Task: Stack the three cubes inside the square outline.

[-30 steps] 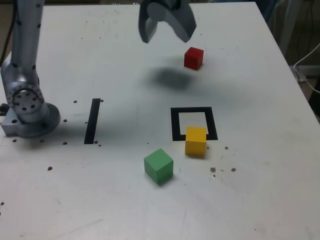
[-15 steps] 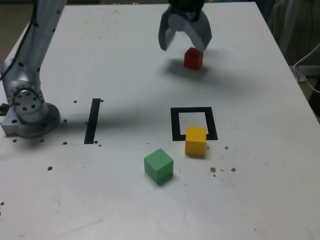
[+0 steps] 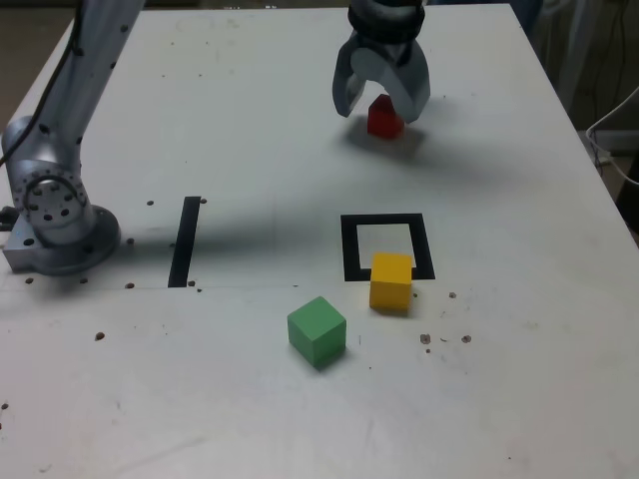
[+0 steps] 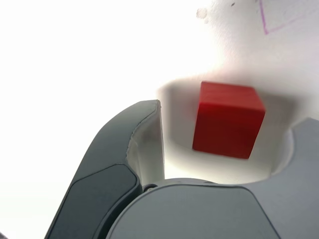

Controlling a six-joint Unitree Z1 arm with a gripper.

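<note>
Grey metal of the arm's base (image 3: 55, 215) fills the exterior view's left edge, bolted to the white table (image 3: 519, 399). Just to its right lies a straight black tape strip (image 3: 185, 240), with small dark specks scattered near it. Further right, near the front, sits the green cube (image 3: 318, 331), and beside it the yellow cube (image 3: 391, 280), which rests across the front edge of the square outline (image 3: 349, 247), half on the tape, leaving the white centre mostly bare. Well behind these, towards the far edge, the gripper (image 3: 383, 103) points down over the red cube (image 3: 384, 119). Its jaws stand apart on either side of the cube; the wrist view shows the red cube (image 4: 228, 119) between them with a clear gap at one finger (image 4: 144, 139), so nothing is gripped.
</note>
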